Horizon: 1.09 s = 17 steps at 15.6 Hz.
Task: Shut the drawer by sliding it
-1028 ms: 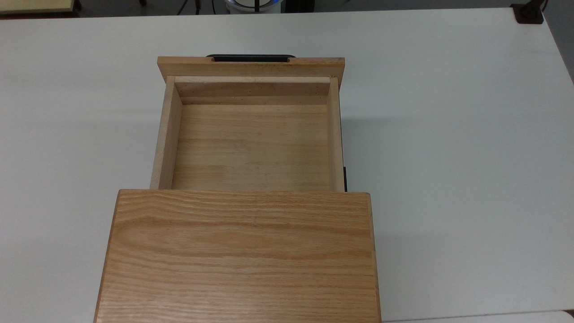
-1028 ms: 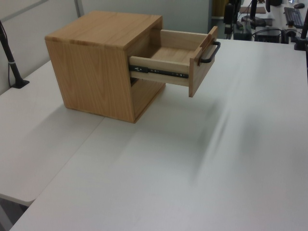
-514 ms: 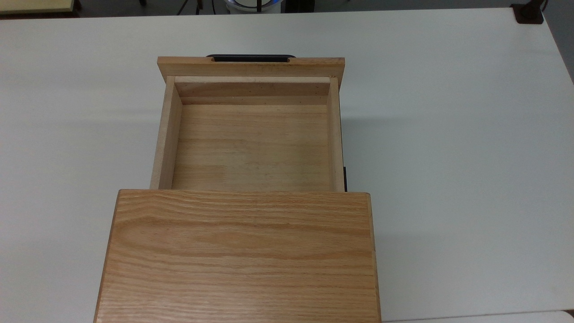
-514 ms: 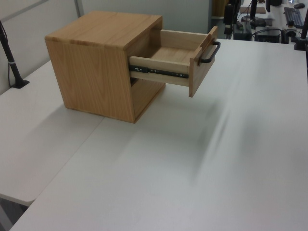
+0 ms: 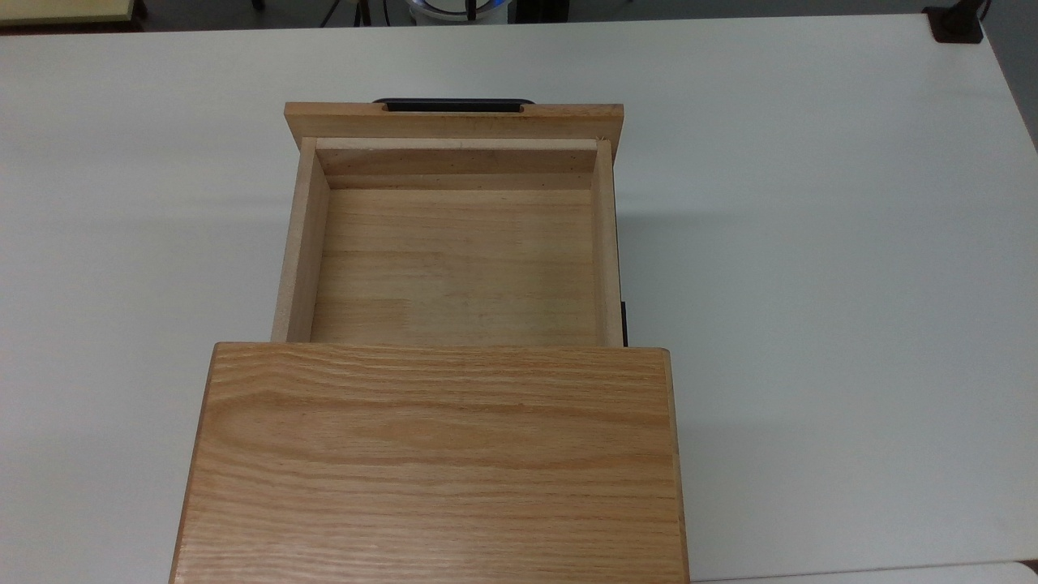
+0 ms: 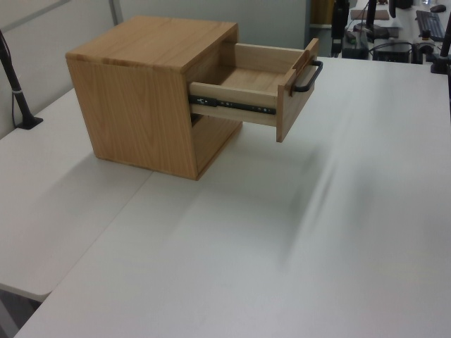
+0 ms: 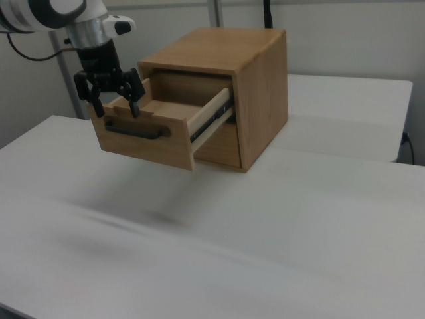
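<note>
The drawer (image 5: pixel 454 259) is a shallow light-wood box pulled far out of the oak cabinet (image 5: pixel 430 462), and nothing lies in it. Its wider front panel carries a thin black bar handle (image 5: pixel 452 105). In the left view the drawer (image 6: pixel 246 81) juts toward the right on a black slide rail, handle (image 6: pixel 306 77) outermost. In the right view the drawer (image 7: pixel 143 143) points to the left, with the handle (image 7: pixel 136 131) on its face. My gripper (image 7: pixel 116 108) hangs in the air out in front of the drawer, higher than the handle, open with nothing between its fingers.
The cabinet (image 7: pixel 259 93) stands on a wide white table (image 5: pixel 811 243). A black clamp (image 5: pixel 957 24) sits at the table's far right corner in the top view. A black post (image 6: pixel 14 77) rises at the left view's left. Desks with equipment stand behind the drawer (image 6: pixel 394 28).
The drawer has not moved. In the left view a dark shape behind the drawer's front panel has shifted slightly.
</note>
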{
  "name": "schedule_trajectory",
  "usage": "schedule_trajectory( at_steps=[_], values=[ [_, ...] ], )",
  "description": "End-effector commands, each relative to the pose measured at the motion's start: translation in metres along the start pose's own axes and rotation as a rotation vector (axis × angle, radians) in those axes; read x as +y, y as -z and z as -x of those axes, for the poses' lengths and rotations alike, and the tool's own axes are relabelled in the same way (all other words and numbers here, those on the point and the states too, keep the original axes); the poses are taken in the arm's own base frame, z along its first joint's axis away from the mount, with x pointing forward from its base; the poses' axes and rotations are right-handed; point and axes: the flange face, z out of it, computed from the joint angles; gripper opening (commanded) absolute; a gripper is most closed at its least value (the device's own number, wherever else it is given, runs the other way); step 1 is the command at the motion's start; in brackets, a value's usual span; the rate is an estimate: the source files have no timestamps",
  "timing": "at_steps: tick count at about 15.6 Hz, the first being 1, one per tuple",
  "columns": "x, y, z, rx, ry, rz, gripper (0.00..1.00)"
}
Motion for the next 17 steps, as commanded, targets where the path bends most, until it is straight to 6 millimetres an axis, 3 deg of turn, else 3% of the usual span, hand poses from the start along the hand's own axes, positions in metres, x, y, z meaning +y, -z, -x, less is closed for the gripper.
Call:
schedule_trajectory(
  at_steps=[1, 2, 3, 6, 8, 14, 17],
  values=[
    [-0.003, -0.022, 0.001, -0.06, 0.144, 0.004, 1.0],
    [-0.005, -0.028, 0.0, -0.072, 0.147, 0.014, 0.97],
    [-0.007, -0.036, -0.001, -0.088, 0.152, 0.016, 0.84],
    [-0.016, -0.056, -0.008, -0.093, 0.092, 0.018, 0.25],
    [-0.02, -0.074, -0.016, -0.059, -0.039, 0.025, 0.0],
    [-0.022, -0.097, -0.063, 0.158, -0.359, 0.01, 0.0],
    [-0.016, -0.103, -0.09, 0.226, -0.387, 0.033, 0.0]
  ],
)
